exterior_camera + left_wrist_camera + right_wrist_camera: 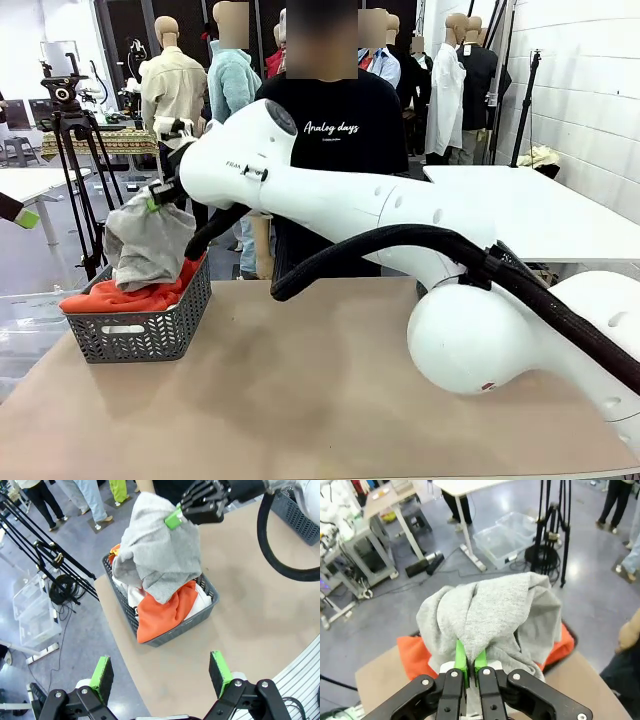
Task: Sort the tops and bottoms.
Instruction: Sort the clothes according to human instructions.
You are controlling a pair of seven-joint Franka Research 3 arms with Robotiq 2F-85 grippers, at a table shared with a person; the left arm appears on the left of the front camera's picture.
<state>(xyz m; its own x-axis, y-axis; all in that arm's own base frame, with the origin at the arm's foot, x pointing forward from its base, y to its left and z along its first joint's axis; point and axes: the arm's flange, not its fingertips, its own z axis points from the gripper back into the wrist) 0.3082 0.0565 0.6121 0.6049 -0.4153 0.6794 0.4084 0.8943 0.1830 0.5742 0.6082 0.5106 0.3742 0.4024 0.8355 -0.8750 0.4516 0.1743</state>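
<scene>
Grey, soft and crumpled, a light grey fabric garment [148, 243] hangs bunched above a dark grey slotted plastic basket [140, 335], its lower folds touching the clothes inside. The right gripper [158, 196], reaching across from the far side of the basket, pinches the garment's top fold; in the right wrist view its green pads [461, 661] are pressed together with grey cloth squeezed between them. In the basket lies a bright orange soft garment [165, 611], one end draped over the rim on the side nearest the left gripper, and beside it, under the grey garment, a white cloth [134, 599] whose shape is mostly hidden. The basket stands at a corner of the tan tabletop [320, 400]. The left gripper [162, 672] hovers above the table edge, well apart from the basket, its fingers spread wide and holding nothing. Behind the basket, beyond the table, stands a person in a black T-shirt [345, 130].
</scene>
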